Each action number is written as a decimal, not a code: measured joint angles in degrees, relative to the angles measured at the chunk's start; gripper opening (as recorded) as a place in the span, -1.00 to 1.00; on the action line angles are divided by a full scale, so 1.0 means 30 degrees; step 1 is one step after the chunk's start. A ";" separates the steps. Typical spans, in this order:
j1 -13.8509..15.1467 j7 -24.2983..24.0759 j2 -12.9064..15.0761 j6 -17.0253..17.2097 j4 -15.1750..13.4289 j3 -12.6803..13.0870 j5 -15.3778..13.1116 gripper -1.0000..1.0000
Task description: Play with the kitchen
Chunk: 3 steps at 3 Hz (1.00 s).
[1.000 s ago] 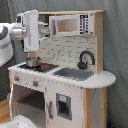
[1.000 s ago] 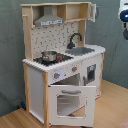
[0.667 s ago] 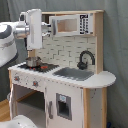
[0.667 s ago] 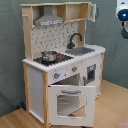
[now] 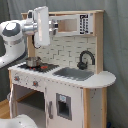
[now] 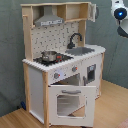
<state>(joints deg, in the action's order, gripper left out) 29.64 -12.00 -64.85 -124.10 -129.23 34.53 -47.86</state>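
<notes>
1. First exterior view: close, well above counter height, facing the kitchen (image 5: 70,75) from its sink end, arm (image 5: 20,42) large at the first exterior view's left.
2. Second exterior view: farther back, from the stove end, slightly above.
3. Shared in both exterior views: faucet (image 5: 85,57), pot (image 6: 49,55).

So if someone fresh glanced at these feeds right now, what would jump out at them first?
Probably the toy kitchen of pale wood and white panels, which fills both exterior views. Its oven door hangs open below the stove in the second exterior view. Next, the white robot arm reaches in from the first exterior view's left, raised above the small pot on the stove, with the black faucet over the sink nearby.
</notes>
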 joint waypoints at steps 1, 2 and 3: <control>0.1082 0.0608 0.0272 -0.1795 0.0005 0.0009 0.0000 -1.00; 0.1846 0.0938 0.0653 -0.3424 0.0005 0.0483 0.0000 -1.00; 0.2511 0.0910 0.1451 -0.4872 0.0069 0.1637 0.0008 -1.00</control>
<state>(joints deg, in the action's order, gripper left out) 37.17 -9.27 -60.49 -138.72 -129.02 39.44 -47.83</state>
